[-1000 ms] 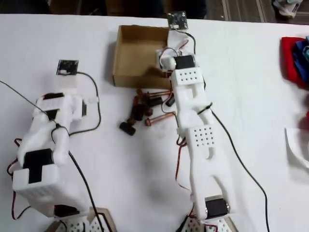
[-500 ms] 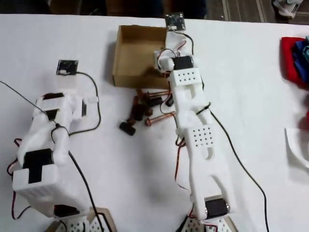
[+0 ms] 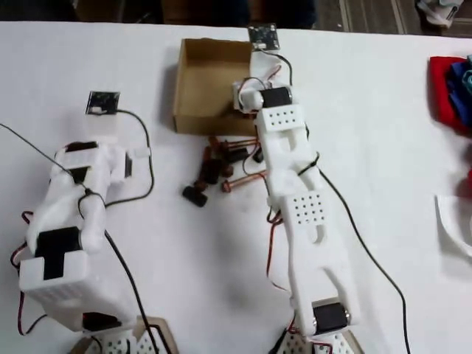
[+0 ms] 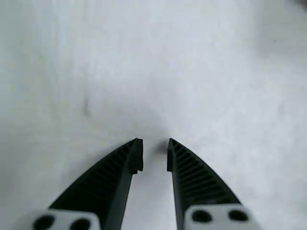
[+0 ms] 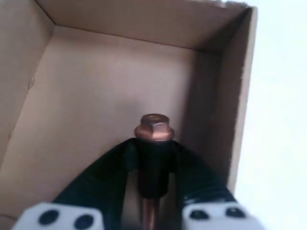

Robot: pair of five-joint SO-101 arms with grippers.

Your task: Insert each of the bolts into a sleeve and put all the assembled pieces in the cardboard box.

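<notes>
The box point(image 5: 96, 91) is plain brown cardboard, open-topped, with a smooth flat floor and straight walls. In the right wrist view the right fingers point(image 5: 112, 175), black and ribbed, are clamped on a matte black cylindrical sleeve point(image 5: 153, 167) with a copper-coloured bolt point(image 5: 153, 127) through it. The flanged hex head stands out at one end and the bare shank at the other, and the piece hangs over the box floor near one wall. The high view adds a loose pile point(image 3: 221, 166) of copper bolts and black sleeves on the white tabletop point(image 3: 206, 280), just outside the box's near wall and beside the white right arm point(image 3: 295, 184). The left fingers point(image 4: 120, 175), also ribbed black wedges, stand a narrow gap apart with nothing between them, over bare tabletop and well apart from the pile.
</notes>
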